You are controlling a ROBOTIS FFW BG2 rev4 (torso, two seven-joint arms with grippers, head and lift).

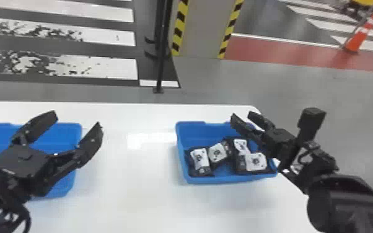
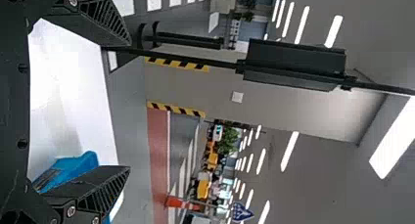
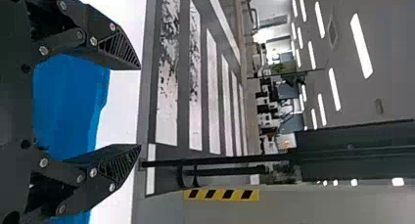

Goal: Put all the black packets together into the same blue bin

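Blue plastic shows at both sides of the white surface (image 1: 127, 201): we see a left bin (image 1: 68, 136) and a right bin (image 1: 195, 133). Black packets (image 1: 206, 170), at least four, lie in the right bin, some close together at its right side, others near its left wall. Their white labels (image 1: 256, 161) carry dark printed marks, too small for us to read. The left pincer (image 1: 78, 120) hangs above the left bin, partly covering it, so we cannot tell all that lies inside; its fingers are spread wide and grip nothing. In its wrist view we see the same broad gap at the left pincer (image 2: 129, 105). The right pincer (image 1: 241, 114) is over the far right part of the right bin, its fingers clearly parted and empty, as we also see at the right pincer (image 3: 139, 106) in its wrist view. Beyond the surface stand a black post (image 1: 161, 62), a grey pillar (image 1: 207, 28) edged with yellow-black stripes, and an orange cone (image 1: 362, 35). A blue sign (image 2: 242, 212) bears marks we cannot make out.
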